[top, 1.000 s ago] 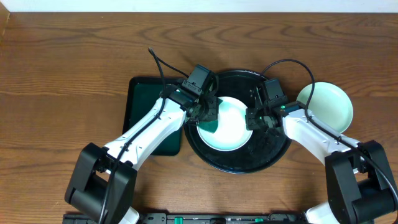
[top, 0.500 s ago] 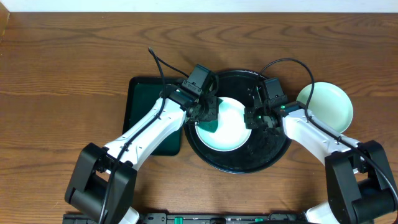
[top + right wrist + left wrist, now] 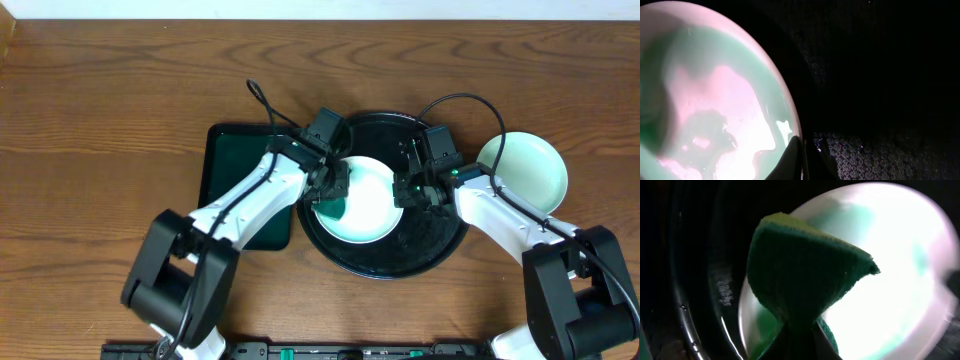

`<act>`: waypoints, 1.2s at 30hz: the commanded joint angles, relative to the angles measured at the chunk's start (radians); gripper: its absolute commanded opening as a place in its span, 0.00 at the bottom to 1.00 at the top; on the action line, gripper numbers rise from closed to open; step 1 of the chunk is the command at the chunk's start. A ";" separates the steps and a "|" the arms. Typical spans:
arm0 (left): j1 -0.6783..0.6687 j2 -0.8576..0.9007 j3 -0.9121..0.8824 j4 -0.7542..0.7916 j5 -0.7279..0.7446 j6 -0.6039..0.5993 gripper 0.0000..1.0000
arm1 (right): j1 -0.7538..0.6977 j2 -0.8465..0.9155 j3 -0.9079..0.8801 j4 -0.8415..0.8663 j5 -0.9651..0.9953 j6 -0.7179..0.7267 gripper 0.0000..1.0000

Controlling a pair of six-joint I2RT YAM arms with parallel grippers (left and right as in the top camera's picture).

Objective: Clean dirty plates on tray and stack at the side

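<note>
A pale mint plate (image 3: pixel 375 205) lies on the round black tray (image 3: pixel 430 245). My left gripper (image 3: pixel 335 188) is shut on a folded green sponge (image 3: pixel 333 205) and presses it on the plate's left part. In the left wrist view the sponge (image 3: pixel 805 275) covers the plate (image 3: pixel 900 255) beside the tray rim (image 3: pixel 695 260). My right gripper (image 3: pixel 408 190) is shut on the plate's right rim; its fingers (image 3: pixel 805 155) pinch the edge of the wet plate (image 3: pixel 715 100). A second mint plate (image 3: pixel 525 170) sits on the table right of the tray. A third plate is not in view.
A dark green rectangular tray (image 3: pixel 235 185) lies left of the black tray, partly under my left arm. Black cables loop above both wrists. The table is bare brown wood (image 3: pixel 100 120) all round.
My left gripper has shifted slightly down and right with the sponge over the plate, and its cable has swung right. My right gripper and the plates have not moved.
</note>
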 commanded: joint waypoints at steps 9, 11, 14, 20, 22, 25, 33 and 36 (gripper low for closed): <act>-0.025 0.142 -0.007 -0.008 -0.003 -0.092 0.08 | 0.013 0.006 -0.003 -0.001 -0.009 0.002 0.01; -0.036 0.146 -0.007 -0.008 0.039 -0.086 0.07 | 0.013 0.006 -0.003 -0.001 -0.009 0.002 0.01; -0.053 0.143 -0.007 0.011 0.154 -0.043 0.07 | 0.013 0.006 -0.003 -0.001 -0.009 0.002 0.01; -0.052 0.116 0.003 0.033 0.259 -0.035 0.07 | 0.013 0.006 -0.003 -0.002 -0.009 0.002 0.01; -0.052 0.083 0.010 0.034 0.258 -0.025 0.07 | 0.013 0.006 -0.003 -0.001 -0.009 0.002 0.01; -0.052 0.024 0.023 0.035 0.256 -0.006 0.07 | 0.013 0.006 -0.003 -0.001 -0.009 0.002 0.01; -0.052 -0.164 0.024 0.021 0.063 -0.006 0.07 | 0.013 0.006 -0.003 -0.001 -0.013 0.002 0.01; -0.052 -0.194 0.024 0.003 -0.029 -0.006 0.07 | 0.013 0.006 -0.003 -0.001 -0.013 0.002 0.01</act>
